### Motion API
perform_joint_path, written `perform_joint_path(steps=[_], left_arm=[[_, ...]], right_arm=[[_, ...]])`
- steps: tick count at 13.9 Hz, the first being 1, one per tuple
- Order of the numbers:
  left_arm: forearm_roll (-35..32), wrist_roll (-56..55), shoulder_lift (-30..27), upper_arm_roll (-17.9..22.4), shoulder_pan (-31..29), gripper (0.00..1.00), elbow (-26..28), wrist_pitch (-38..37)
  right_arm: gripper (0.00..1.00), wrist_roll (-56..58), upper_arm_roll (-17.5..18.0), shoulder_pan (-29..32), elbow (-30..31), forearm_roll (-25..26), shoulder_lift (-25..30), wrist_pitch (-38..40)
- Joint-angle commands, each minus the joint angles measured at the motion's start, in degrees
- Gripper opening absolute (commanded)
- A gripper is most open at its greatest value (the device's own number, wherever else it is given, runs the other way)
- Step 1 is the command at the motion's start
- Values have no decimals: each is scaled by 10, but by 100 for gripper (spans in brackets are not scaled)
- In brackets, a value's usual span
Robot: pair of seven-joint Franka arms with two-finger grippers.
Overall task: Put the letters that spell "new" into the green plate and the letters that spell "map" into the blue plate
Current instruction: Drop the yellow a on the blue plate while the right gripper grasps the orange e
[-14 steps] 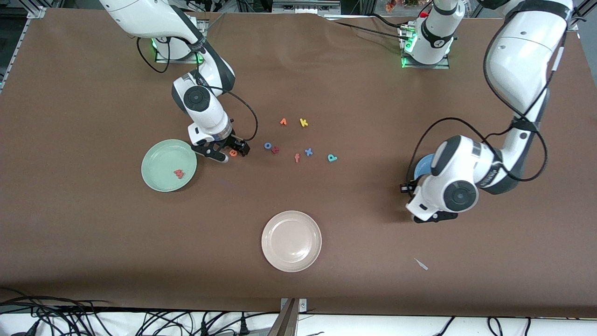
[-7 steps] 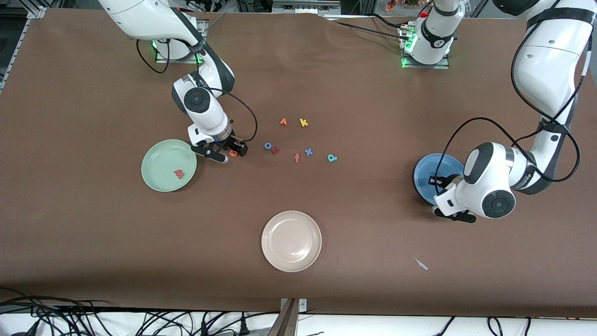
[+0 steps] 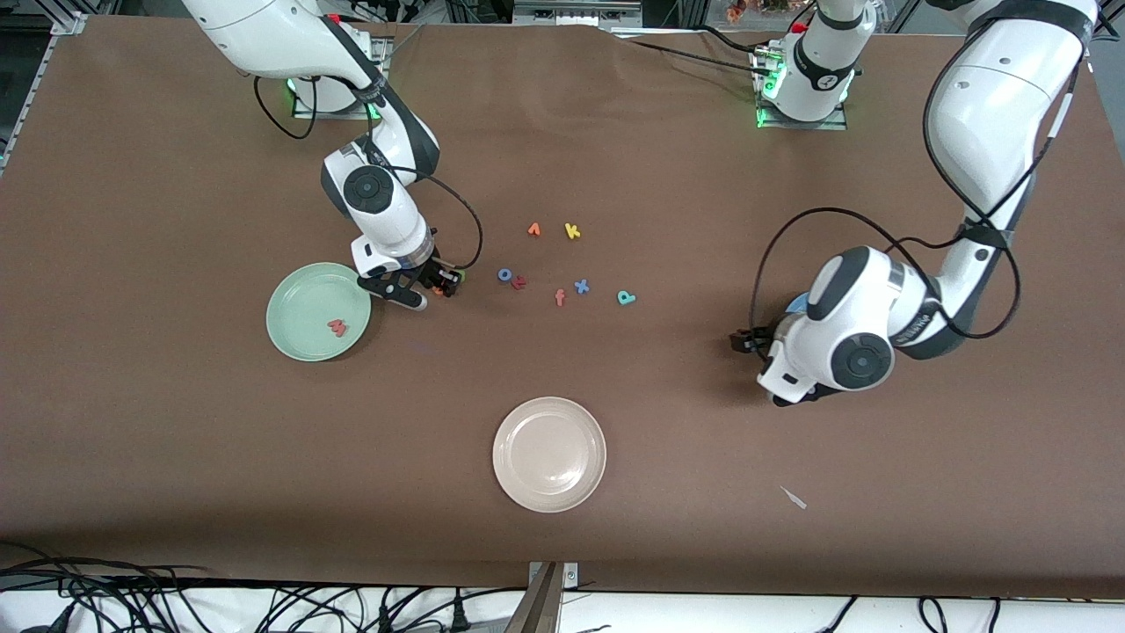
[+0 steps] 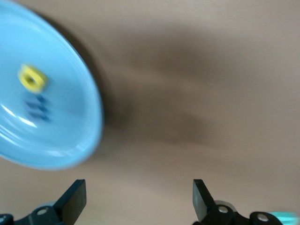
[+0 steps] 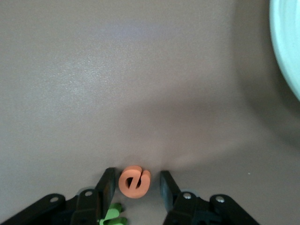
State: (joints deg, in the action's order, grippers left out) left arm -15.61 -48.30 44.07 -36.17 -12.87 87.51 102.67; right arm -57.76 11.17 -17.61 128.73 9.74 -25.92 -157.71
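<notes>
Right claw (image 5: pixel 136 180), left of frame centre beside the green plate (image 3: pixel 299 299), narrows around the orange e (image 5: pixel 134 182), not clearly gripping. Left claw (image 4: pixel 137 201), spread, hangs empty by the blue plate (image 4: pixel 70 140) holding a yellow a (image 4: pixel 32 78).

Round plates x3: pale green plate (image 3: pixel 303 308), cream-white plate (image 3: pixel 549 454), blue plate (image 4: pixel 70 93).
Small toy ltrs x12: orange e (image 5: pixel 134 182), orange v-shape (image 3: pixel 533 229), yellow k (image 3: pixel 572 231), yellow a (image 4: pixel 32 78), blue o (image 3: pixel 504 274), blue x (image 3: pixel 581 286), blue m (image 4: pixel 37 107), red w (image 3: pixel 337 328), salmon f (image 3: pixel 559 298), red unclear ltr (image 3: pixel 519 282), teal p (image 3: pixel 625 298), green n (image 5: pixel 112 216).
</notes>
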Motion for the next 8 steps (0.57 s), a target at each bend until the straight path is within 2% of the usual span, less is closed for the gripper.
perform_joint_path(steps=[1, 4, 6, 8], left_arm=[[13, -163, -19, -34, -8, 100, 65, 77], [9, -377, -56, -63, -6, 100, 159, 195], [-10, -513, -58, -71, 19, 100, 173, 229], [-48, -650, -55, -70, 43, 100, 173, 243]], right_arm=[[32, -6, -4, -7, 6, 12, -5, -15], [24, -2, -4, -6, 5, 12, -2, -14], [24, 18, -20, -6, 2, 17, 16, 3], [24, 64, -34, -5, -9, 17, 39, 59]])
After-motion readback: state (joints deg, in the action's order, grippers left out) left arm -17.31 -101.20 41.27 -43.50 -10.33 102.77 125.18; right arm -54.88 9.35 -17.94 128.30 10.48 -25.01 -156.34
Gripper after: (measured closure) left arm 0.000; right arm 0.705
